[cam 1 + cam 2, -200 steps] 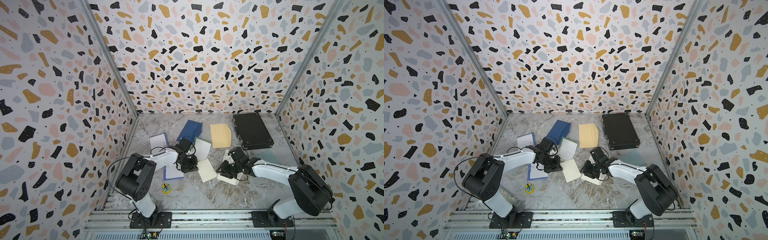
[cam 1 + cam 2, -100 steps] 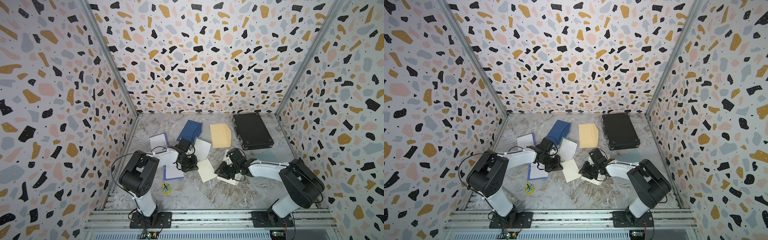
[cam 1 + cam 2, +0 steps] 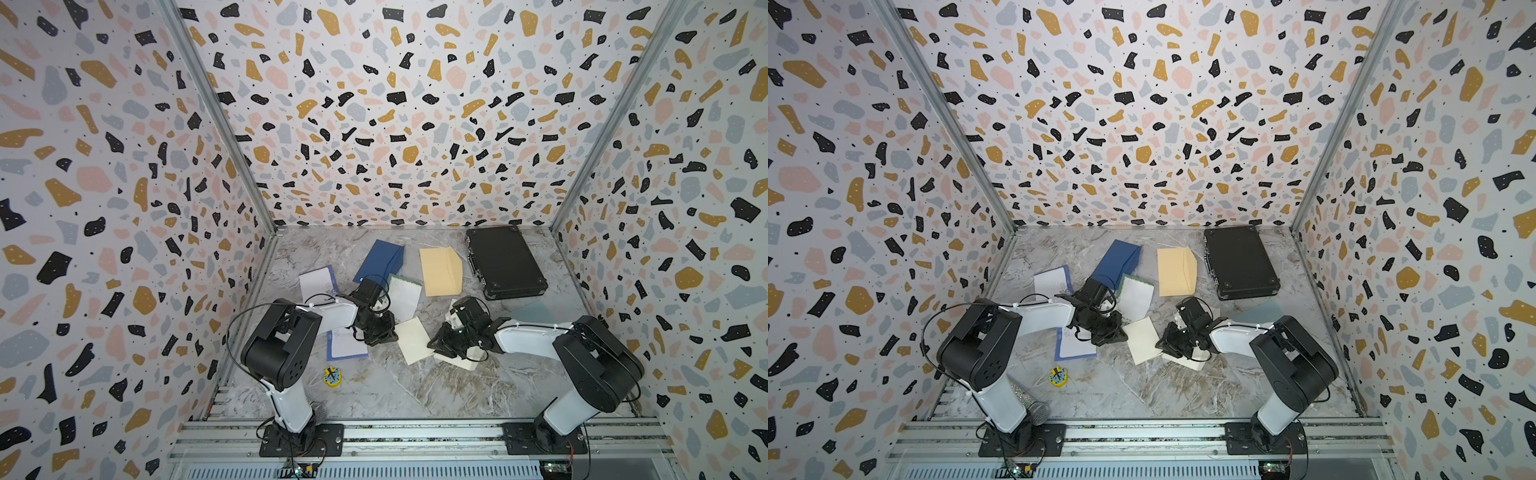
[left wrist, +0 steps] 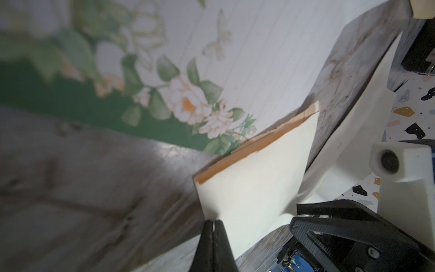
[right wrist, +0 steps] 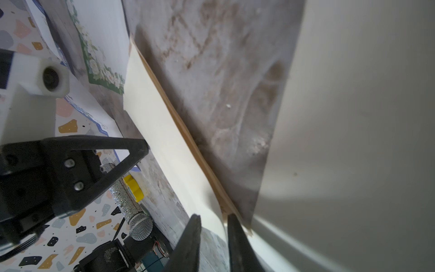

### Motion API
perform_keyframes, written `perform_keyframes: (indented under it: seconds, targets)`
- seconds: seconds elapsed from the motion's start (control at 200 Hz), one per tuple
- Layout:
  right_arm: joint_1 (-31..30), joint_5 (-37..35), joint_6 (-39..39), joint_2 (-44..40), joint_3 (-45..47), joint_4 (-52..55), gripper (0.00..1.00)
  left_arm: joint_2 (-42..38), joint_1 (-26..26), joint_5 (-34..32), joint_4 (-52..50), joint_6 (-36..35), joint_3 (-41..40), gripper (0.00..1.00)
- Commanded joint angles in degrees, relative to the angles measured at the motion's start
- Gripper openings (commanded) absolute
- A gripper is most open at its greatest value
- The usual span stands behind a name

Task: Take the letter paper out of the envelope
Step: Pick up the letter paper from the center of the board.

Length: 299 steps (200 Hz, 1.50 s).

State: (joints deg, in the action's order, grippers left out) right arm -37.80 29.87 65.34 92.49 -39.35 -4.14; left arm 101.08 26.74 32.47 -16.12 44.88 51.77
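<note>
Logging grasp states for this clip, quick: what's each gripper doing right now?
Left gripper: shut, pinching a corner of the cream envelope.
Right gripper: open a little, jaws either side of the same envelope's edge, not clamped.

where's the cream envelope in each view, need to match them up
Top view: cream envelope mid-table, between the arms' tips.
Top view: same spot.
Left wrist: centre-right, corner in left pincer.
Right wrist: diagonal strip down the middle.
Landmark: green floral paper, next to it in all.
</note>
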Motion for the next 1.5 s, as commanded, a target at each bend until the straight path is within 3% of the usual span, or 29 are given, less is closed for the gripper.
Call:
perform_keyframes:
  seconds: [0.0, 0.395, 0.491, 0.651, 0.841, 1.041, 1.286, 1.436, 1.492]
  targets:
    - [-0.34, 0.56, 0.23, -1.18, -1.18, -0.1, 0.21, 1.39, 0.59, -1.1, -0.23, 0.44, -1.05, 0.0]
    - [-1.02, 2.03, -1.22, 2.99, -4.02, -3.69, 0.19, 0.81, 0.77, -0.04, -0.18, 1.16, -0.38, 0.0]
    - [-1.26, 2.04, -3.31, 3.57, -6.12, -0.88, 0.16, 0.01, 0.83, -0.01, -1.0, 1.17, 0.18, 0.0]
    - [-1.4, 0.8, -6.19, 1.49, -7.42, 3.41, 0.0, -1.42, 0.86, 0.4, -2.05, 1.42, 0.92, 0.0]
    - [-1.4, -3.82, -12.35, -4.94, -11.77, 17.39, 0.0, -7.05, 0.94, -0.67, -11.3, 1.6, 7.19, 0.0]
    - [-1.4, -8.35, -22.05, -11.23, -19.34, 29.88, 0.0, -13.45, 0.94, -3.68, -17.24, 7.68, 15.09, 0.38]
    - [-1.4, -16.66, -43.09, -15.26, -27.46, 37.1, 0.0, -16.92, 0.1, -4.72, -17.41, 18.42, 24.09, 0.58]
    - [-1.44, -23.22, -59.26, -19.38, -27.5, 33.19, 0.0, -15.88, -1.81, -1.76, -20.39, 24.01, 27.46, 0.64]
    - [-1.49, -25.45, -64.79, -21.46, -25.35, 29.57, 0.0, -15.89, -2.19, -2.27, -22.05, 25.7, 28.45, 0.73]
